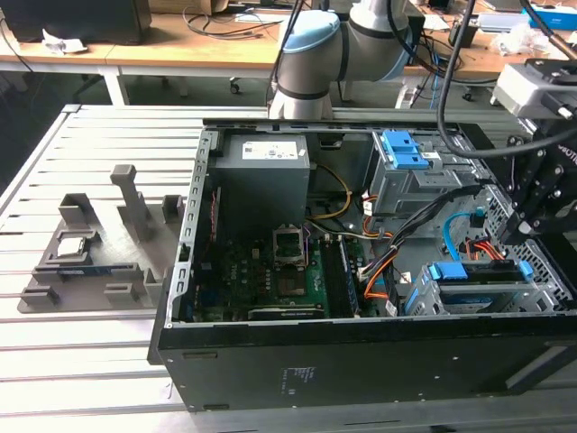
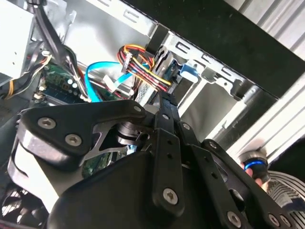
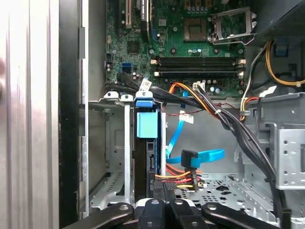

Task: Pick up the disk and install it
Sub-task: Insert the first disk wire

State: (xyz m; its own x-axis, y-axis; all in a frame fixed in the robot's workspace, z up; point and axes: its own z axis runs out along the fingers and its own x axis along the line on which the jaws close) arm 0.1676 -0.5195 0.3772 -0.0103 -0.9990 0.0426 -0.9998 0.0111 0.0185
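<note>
Exterior view, case: open computer case point(image 1: 270, 361) lying on a slatted metal table point(image 1: 99, 361), motherboard point(image 1: 270, 271) facing up.
Exterior view, power supply: grey box point(image 1: 263, 171) at the far end of the case, beside a blue-latched drive cage point(image 1: 410, 171).
Exterior view, disk: disk point(image 1: 478, 275) with blue rails seated edge-up in the drive bay point(image 1: 541, 302) at the near corner on the exterior view's right.
Exterior view, gripper: black gripper point(image 1: 532, 221) hanging over the case at the exterior view's right, just above and beside the disk; finger state hard to make out from here.
Exterior view, arm: grey and light-blue arm joints point(image 1: 338, 45) behind the case.
Exterior view, fixture: grey parts holder point(image 1: 99, 248) on the table at the exterior view's left, well apart from the case.
Second wrist view, gripper: black linkage bars and screws close to the lens, narrowing toward the tips point(image 2: 164, 102) at the bay; jaws drawn narrow, whether touching the disk cannot tell.
Second wrist view, cables: coloured power leads point(image 2: 143, 67) and a blue data cable point(image 2: 102, 76) near the bay.
First wrist view, disk: standing upright in the bay slot, blue rail tab point(image 3: 147, 124) on its edge, metal bay walls point(image 3: 116, 143) alongside.
First wrist view, gripper: fingers point(image 3: 164, 191) closed tightly together, moving in the air near the disk's end beside the cable connectors.
First wrist view, board: motherboard point(image 3: 181, 43) with memory slots and empty processor socket point(image 3: 228, 24) beyond the bay.
</note>
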